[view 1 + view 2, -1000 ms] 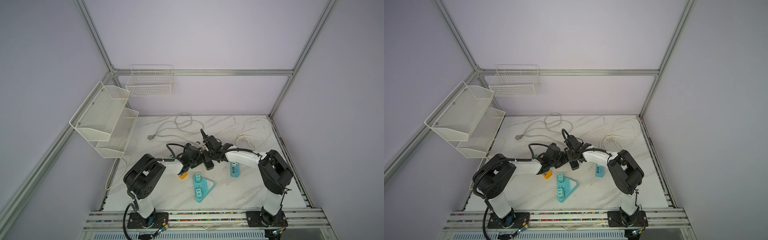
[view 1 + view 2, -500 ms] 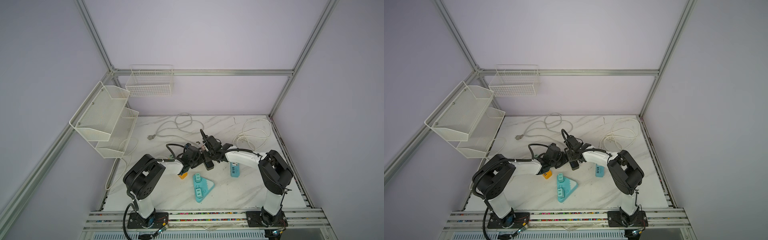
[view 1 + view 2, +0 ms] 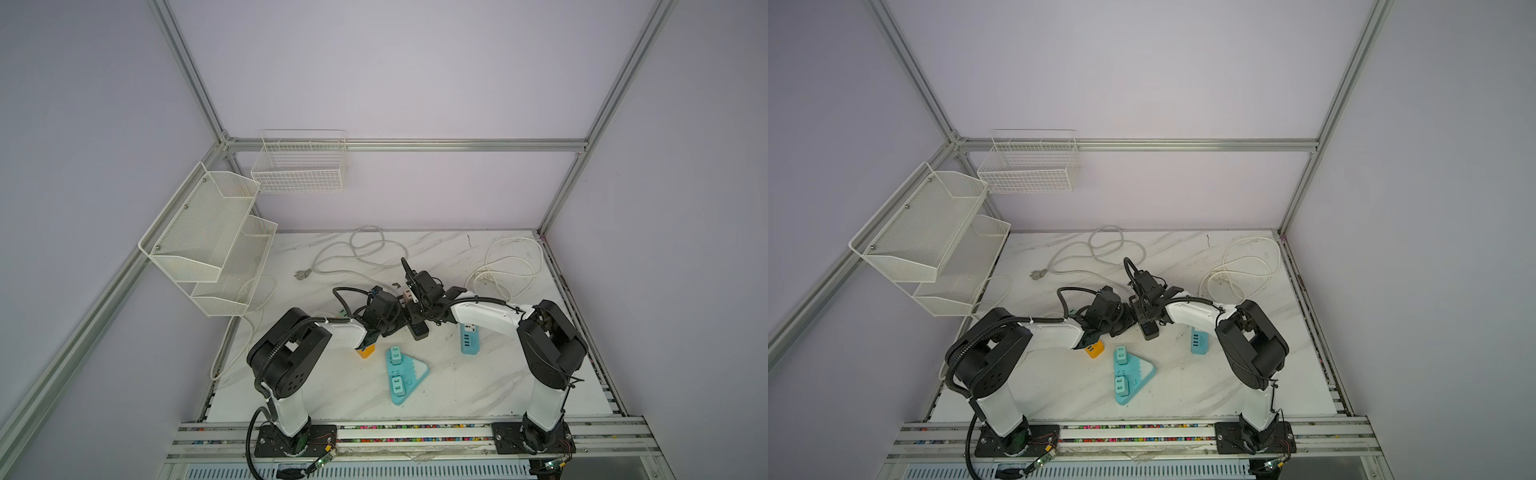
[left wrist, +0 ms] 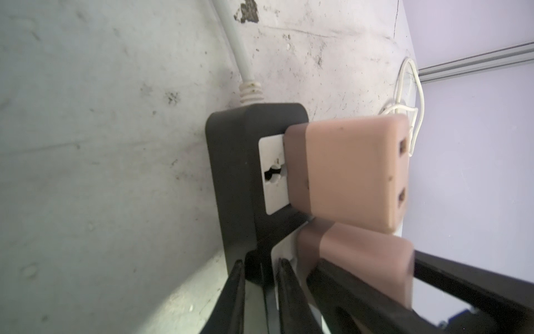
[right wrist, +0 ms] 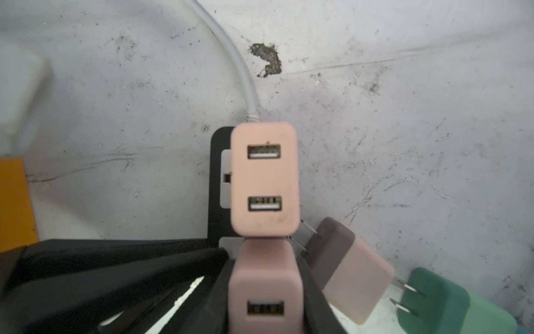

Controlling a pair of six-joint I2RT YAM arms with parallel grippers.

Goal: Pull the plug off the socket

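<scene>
Right wrist view shows the right gripper (image 5: 267,260) squeezed tight on a pink plug (image 5: 265,292), which stands on the black socket strip (image 5: 218,185) with its dark end right up against the strip. Left wrist view shows the left gripper (image 4: 261,277) pinched together on the edge of the strip, close beside that plug, while a second pink plug (image 4: 346,170) stands on the strip next to it, on the side where the white cord (image 4: 239,49) goes in. A loose pink plug (image 5: 352,277) and a green plug (image 5: 445,303) lie on the table (image 5: 115,86) near the strip.
</scene>
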